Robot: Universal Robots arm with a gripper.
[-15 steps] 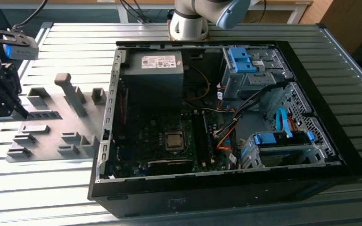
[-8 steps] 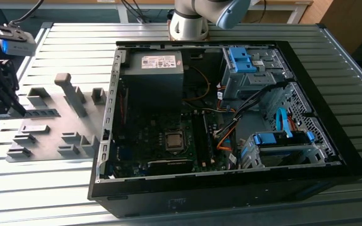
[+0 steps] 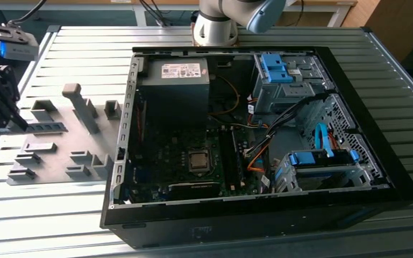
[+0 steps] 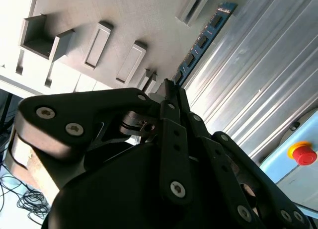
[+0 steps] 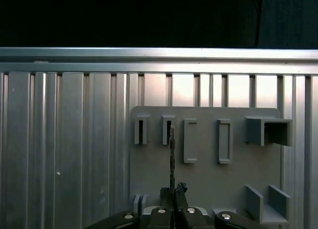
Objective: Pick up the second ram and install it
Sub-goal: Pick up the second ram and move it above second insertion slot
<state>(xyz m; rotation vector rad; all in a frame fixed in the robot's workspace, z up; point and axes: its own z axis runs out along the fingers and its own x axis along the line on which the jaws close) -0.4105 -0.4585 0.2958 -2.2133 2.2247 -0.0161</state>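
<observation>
Plainly, the gripper has its two black fingers pressed together on the middle of the ram stick, pinching it there. The stick lies level across the fingertips, so its long axis is square to the line of the fingers and its far end points away from the gripper. In the first wrist view it shows edge-on as a thin dark line. In the second wrist view the gripper holds the same ram stick, whose flat blue-green face with a row of dark chips shows, slanting off from the fingertips.

Under the stick lies a grey plate with raised slot blocks. The stick's far end reaches up beside one narrow block on it. Whether the stick touches the plate or hangs just over it, I cannot tell.

In the exterior view the gripper comes straight down to the middle of the ram stick, which stands on its long edge, level over the plate. Past the stick's far end, well apart from the gripper, an open computer case lies on the ribbed metal bench.
</observation>
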